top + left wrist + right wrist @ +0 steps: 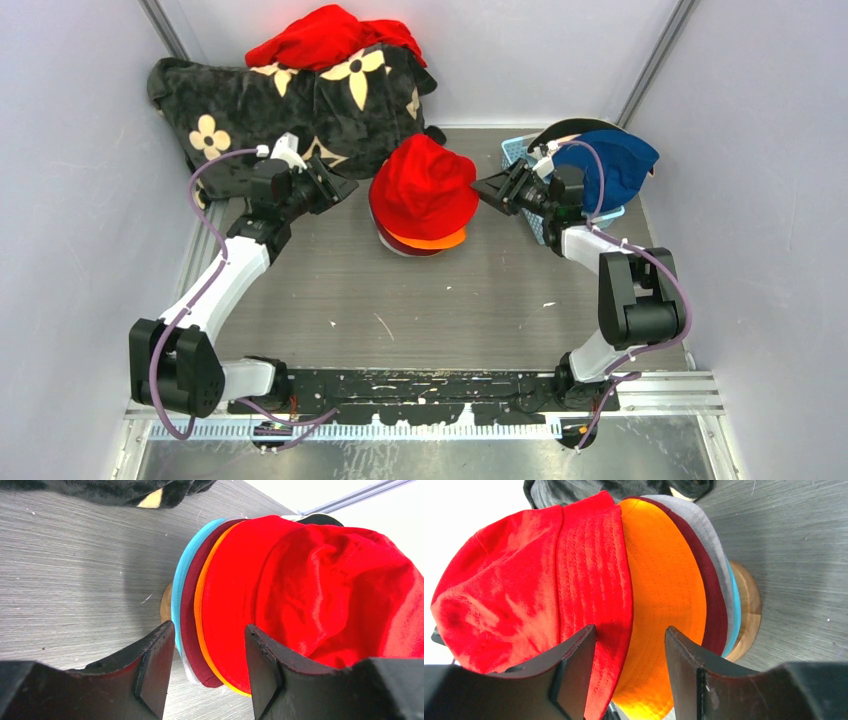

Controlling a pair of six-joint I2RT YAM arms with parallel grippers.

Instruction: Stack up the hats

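— At the near edge of the table (420,310), two arms rise from their bases. What are the claws doing?

— Both reach toward the middle, one from each side. The left gripper (338,186) has its jaws about half open and grips nothing. It hangs a little short of the stack, with the brim edges lined up in its gap in the wrist view. The right gripper (484,190) is about as open and just as empty. Its tips are just beside the top brim, and I cannot tell whether they touch it.

— Why flank the pile like that?

— My reading is that the pair bracket it to steady or square it from both sides.

— How many hats?

— Five on the stack. The red hat (425,185) sits on top, then the orange hat (664,595), maroon hat (189,610), grey hat (711,540) and teal hat (181,580). They are nested crown over crown on one round wooden stand (746,605), which keeps the pile domed and upright at mid-table.

— Any left out?

— One. The royal blue hat (612,165) lies apart on the right, draped over a pale blue basket (515,150) behind the right claw. By the task, it looks like the next to go on. A dark shape behind it is too hidden to name.

— And at the back?

— One black blanket (300,105) with cream flower marks lies against the far wall. One red cloth heap (325,40) is piled on it. Neither belongs to the job.
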